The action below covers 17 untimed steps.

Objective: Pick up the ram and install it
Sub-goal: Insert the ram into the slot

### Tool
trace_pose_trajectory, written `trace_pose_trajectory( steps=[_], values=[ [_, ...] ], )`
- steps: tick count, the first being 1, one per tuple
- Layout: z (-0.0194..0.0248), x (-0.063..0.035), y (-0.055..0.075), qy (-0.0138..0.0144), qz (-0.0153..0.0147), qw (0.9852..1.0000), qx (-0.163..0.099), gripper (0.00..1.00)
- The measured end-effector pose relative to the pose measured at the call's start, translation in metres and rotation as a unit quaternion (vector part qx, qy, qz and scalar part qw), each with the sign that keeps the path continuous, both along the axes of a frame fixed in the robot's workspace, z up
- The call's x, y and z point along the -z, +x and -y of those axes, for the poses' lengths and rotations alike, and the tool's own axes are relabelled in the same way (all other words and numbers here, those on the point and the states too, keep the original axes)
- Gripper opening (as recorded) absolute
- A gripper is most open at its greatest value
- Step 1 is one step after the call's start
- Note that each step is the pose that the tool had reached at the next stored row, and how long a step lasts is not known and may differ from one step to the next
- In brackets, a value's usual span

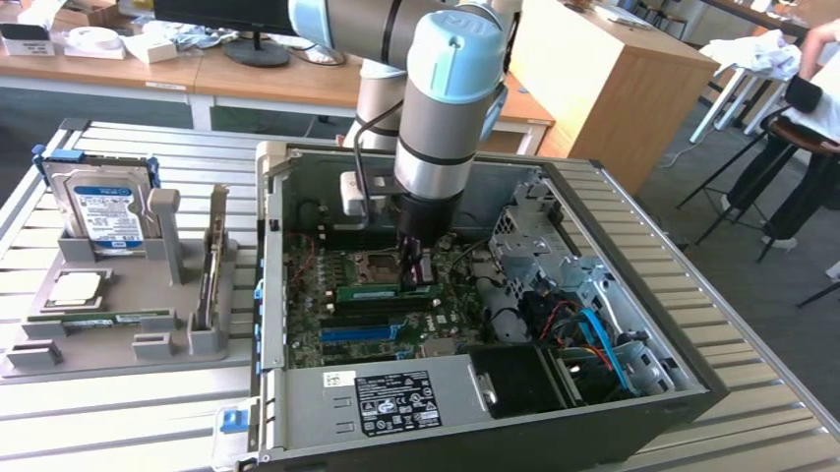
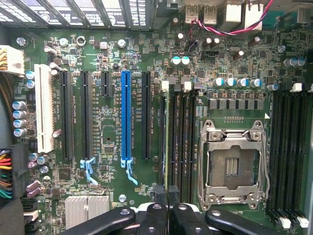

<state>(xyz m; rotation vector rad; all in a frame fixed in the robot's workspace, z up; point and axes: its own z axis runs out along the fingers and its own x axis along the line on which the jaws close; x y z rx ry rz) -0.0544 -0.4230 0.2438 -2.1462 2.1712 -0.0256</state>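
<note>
The ram (image 1: 368, 291) is a thin green stick standing on edge in a motherboard slot inside the open computer case (image 1: 270, 295). In the wrist view the ram (image 2: 167, 137) shows edge-on, lying along a black slot beside the empty processor socket (image 2: 232, 166). My gripper (image 1: 419, 278) reaches straight down into the case at the ram's end nearer the exterior view's right. Its black fingers (image 2: 157, 215) are pressed together, and the gripper (image 2: 168, 196) is shut on that end of the stick. A second green stick (image 1: 102, 317) lies in the grey fixture outside the case.
The grey fixture (image 1: 157, 344) on the exterior view's left holds a hard drive (image 1: 108, 211) and a silver processor chip (image 1: 77, 287). Empty black slots (image 2: 186, 137) flank the ram, with a blue slot (image 2: 126, 117) further off. Cables (image 1: 584, 329) fill the case's right side. A person (image 1: 801, 138) sits at far right.
</note>
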Motion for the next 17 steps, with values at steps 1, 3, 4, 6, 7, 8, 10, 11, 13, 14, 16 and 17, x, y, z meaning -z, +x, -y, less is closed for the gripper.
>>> trace_pose_trajectory(
  steps=[1, 3, 4, 6, 7, 8, 10, 11, 13, 14, 16, 17],
  values=[
    [0.0, 0.0, 0.0, 0.0, 0.0, 1.0, 0.0, 0.12],
    [-0.0011, -0.0001, 0.0, -0.0001, 0.0, 1.0, 0.0, 0.12],
    [-0.002, 0.0, 0.0, 0.0, 0.0, 1.0, 0.0, 0.12],
    [-0.003, 0.0001, 0.0, 0.0, 0.0, 1.0, 0.002, 0.12],
    [-0.0031, 0.0001, 0.0001, 0.0, 0.0, 1.0, 0.003, 0.12],
    [-0.0031, 0.0001, 0.0001, 0.0, 0.0, 1.0, 0.003, 0.12],
    [-0.0031, 0.0002, 0.0, 0.0, 0.0, 1.0, 0.005, 0.12],
    [-0.0032, 0.0002, 0.0, 0.0, 0.0, 1.0, 0.007, 0.12],
    [-0.0031, 0.0002, 0.0, 0.0, 0.0, 0.9999, 0.01, 0.12],
    [-0.0031, 0.0002, 0.0, 0.0, 0.0, 0.9999, 0.01, 0.12],
    [-0.0032, 0.0002, 0.0, 0.0, 0.0, 0.9999, 0.01, 0.12],
    [-0.0032, 0.0003, 0.0, 0.0, 0.0, 0.9999, 0.01, 0.12]
  ],
)
